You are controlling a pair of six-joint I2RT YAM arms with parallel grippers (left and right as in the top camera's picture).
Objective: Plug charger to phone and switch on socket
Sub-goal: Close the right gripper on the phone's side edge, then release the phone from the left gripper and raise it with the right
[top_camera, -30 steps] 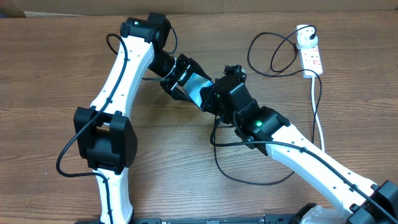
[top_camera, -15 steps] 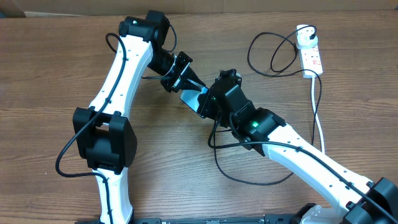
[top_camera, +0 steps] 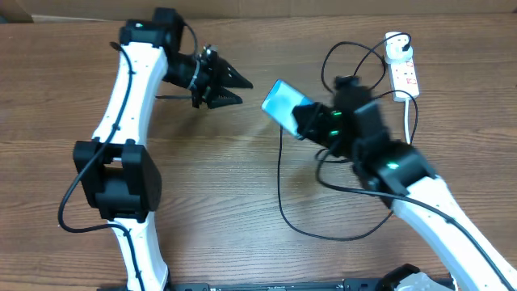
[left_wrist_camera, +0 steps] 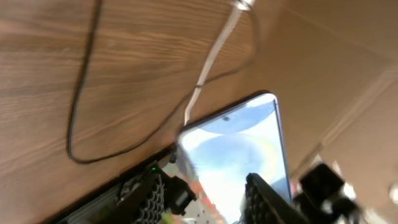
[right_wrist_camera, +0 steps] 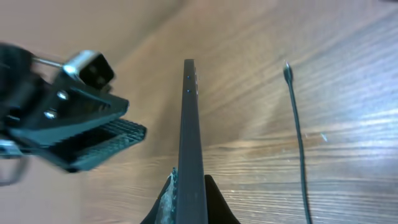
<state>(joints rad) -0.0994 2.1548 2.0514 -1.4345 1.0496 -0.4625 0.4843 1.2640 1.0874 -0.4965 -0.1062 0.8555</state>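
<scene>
Right gripper: we see it closed tight on the phone, its fingers pinching the phone's near end.
Left gripper: its jaws stand moderately parted. It holds nothing and touches nothing, and its tips point toward the right of the overhead frame.
Phone: it is held tilted, clear of the table, in the upper middle of the overhead frame. The lit screen faces up and left. It sits between the two grippers, apart from the left gripper's tips.
Hard to make out: the gripped end of the phone is hidden between the fingers. The right wrist view shows the phone edge-on only. The left wrist view is blurred, so we cannot read the screen.
Charger: its black cable loops across the wood below the phone and again at upper right. The connector tip lies on the table, apart from the phone.
Socket: it is at the upper right corner, and its switches are too small to read.
</scene>
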